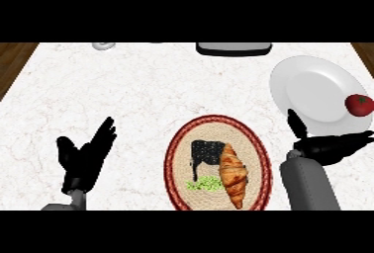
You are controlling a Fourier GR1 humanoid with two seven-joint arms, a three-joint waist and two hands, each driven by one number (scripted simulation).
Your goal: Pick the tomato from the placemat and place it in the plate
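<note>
A red tomato (359, 104) lies on the right part of the white plate (310, 86) at the counter's right side. My right hand (326, 145) is open just below the plate, fingers spread toward the right and thumb pointing up at the plate's rim; it holds nothing and is apart from the tomato. The round woven placemat (182, 143) with a dark red border lies in the lower middle. My left hand (86, 154) rests open at the lower left, fingers up.
On the placemat lies a croissant (234, 174), over a printed picture of a black cow on green grass (205, 184). A grey-and-black appliance (233, 48) and a small white object (104, 45) sit at the counter's far edge. Wooden floor shows beyond both top corners.
</note>
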